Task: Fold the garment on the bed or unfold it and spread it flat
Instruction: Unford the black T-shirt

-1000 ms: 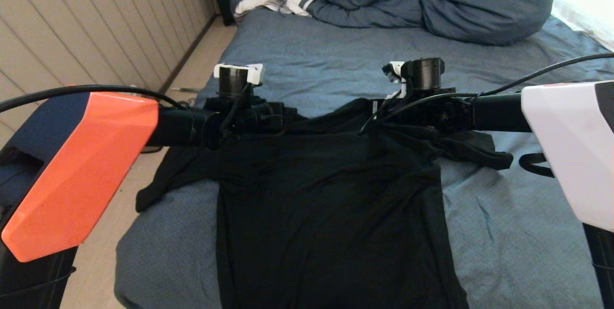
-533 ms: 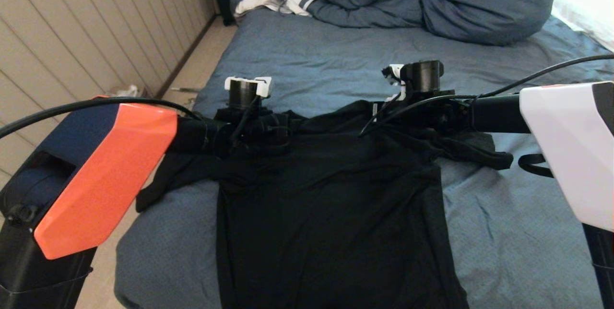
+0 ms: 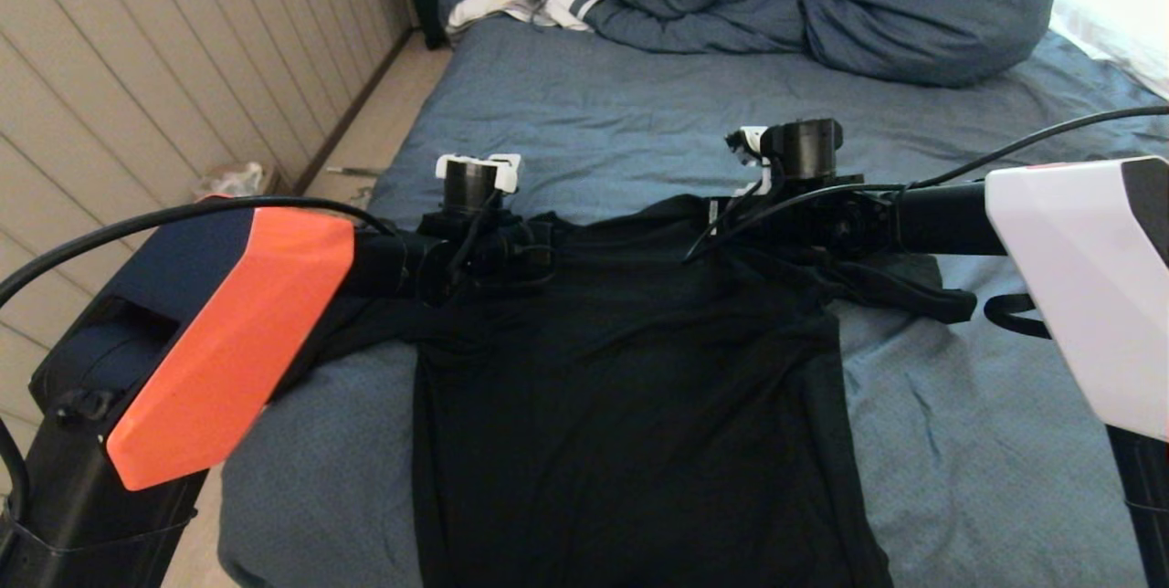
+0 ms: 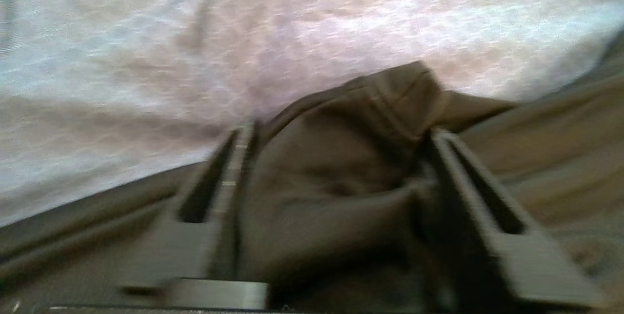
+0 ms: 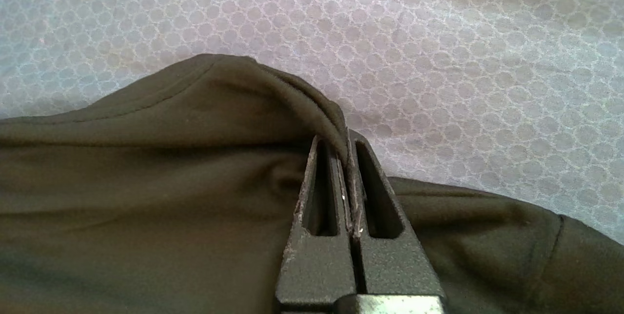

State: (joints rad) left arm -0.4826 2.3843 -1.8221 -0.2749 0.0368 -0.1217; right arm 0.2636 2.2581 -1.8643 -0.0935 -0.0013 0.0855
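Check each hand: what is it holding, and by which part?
Right hand is shut on the black T-shirt, pinching its far edge by the shoulder. Left hand straddles a bunch of the other shoulder, jaws apart, no grip yet.

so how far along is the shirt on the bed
Done: black T-shirt lies spread on the bed, plain side up. In hand: right gripper pinches one shoulder edge; left gripper, jaws apart, straddles a bunched fold at the other. Left: no fold made yet.
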